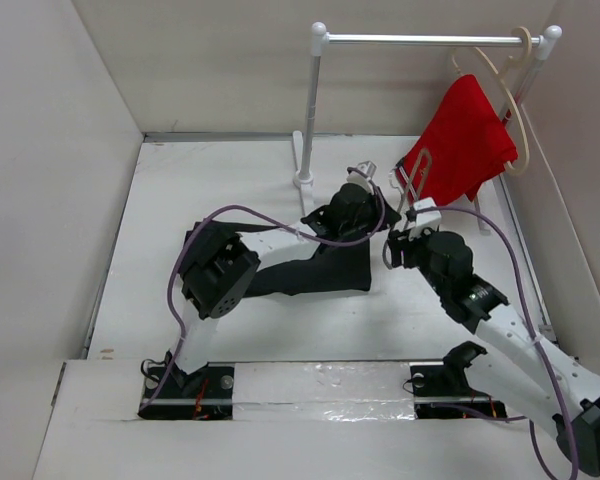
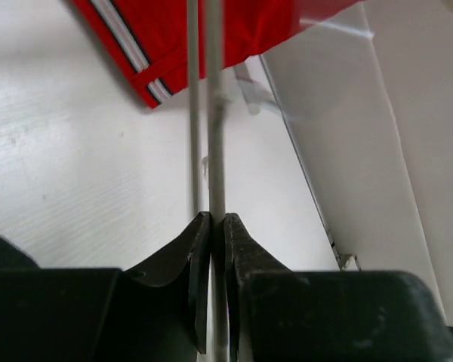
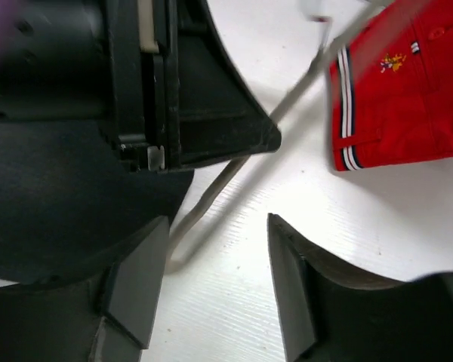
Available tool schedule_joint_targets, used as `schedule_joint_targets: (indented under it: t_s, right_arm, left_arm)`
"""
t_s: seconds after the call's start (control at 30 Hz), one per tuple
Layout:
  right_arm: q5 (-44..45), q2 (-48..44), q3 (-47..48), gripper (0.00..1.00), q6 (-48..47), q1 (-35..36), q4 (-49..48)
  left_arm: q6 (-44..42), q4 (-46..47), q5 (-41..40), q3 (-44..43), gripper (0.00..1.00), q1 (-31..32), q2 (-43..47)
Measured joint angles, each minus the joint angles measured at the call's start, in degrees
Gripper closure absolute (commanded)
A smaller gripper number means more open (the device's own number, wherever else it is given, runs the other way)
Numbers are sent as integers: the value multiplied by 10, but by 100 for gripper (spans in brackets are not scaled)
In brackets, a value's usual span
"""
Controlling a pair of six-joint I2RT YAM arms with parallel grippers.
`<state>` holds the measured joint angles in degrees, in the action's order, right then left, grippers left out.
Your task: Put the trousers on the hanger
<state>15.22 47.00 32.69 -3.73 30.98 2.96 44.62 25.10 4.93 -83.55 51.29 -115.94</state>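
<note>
The hanger (image 2: 216, 151) is thin grey wire, two strands close together. The left claw (image 2: 213, 220) pinches it tight near the table's (image 1: 160, 200) far right corner, beside red shorts (image 2: 272, 23). The right claw (image 3: 217, 224) gapes, holding nothing. The black trousers (image 1: 315, 272) lie flat mid-table.

Seen from above, open white table (image 1: 160, 220) is lying at 9 o'clock of the black trousers (image 1: 320, 270), and a bare strip is running at 6 o'clock of them along the near edge. At 12 o'clock the rack post (image 1: 308, 110) is standing on its foot, closing the way just beside the left gripper (image 1: 365, 175), which is pinching the grey hanger (image 1: 412, 185) by its wire. At 2 o'clock the red shorts (image 1: 467, 135) are hanging low from the cream hanger (image 1: 510, 110), crowding the corner by the right wall (image 1: 580, 150). The right gripper (image 3: 217, 220) is standing with jaws apart, the wire slanting into the gap between them. The left arm (image 1: 270, 245) is arching over the trousers, barring a straight drop onto them.
</note>
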Motion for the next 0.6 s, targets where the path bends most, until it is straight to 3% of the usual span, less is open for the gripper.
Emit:
schedule_joint_targets:
  t_s: [0.07, 0.2, 0.3, 0.33, 0.4, 0.6]
  right_arm:
    - [-8, -21, -7, 27, 3, 3, 7]
    - [-24, -68, -10, 27, 6, 1, 49]
    - [-33, -101, -10, 57, 7, -11, 71]
    - [-33, -109, -10, 81, 9, -18, 76]
    - [-41, -115, -11, 97, 15, -40, 82]
    - [-126, -66, -27, 100, 22, -110, 75]
  left_arm:
    - [10, 20, 8, 27, 100, -2, 0]
    - [27, 42, 18, 69, 100, -4, -3]
    - [37, 72, 20, 89, 100, -4, -3]
    - [40, 81, 21, 94, 100, -4, -3]
    - [45, 92, 21, 103, 100, -4, -3]
    - [64, 157, -4, 197, 100, 3, 20]
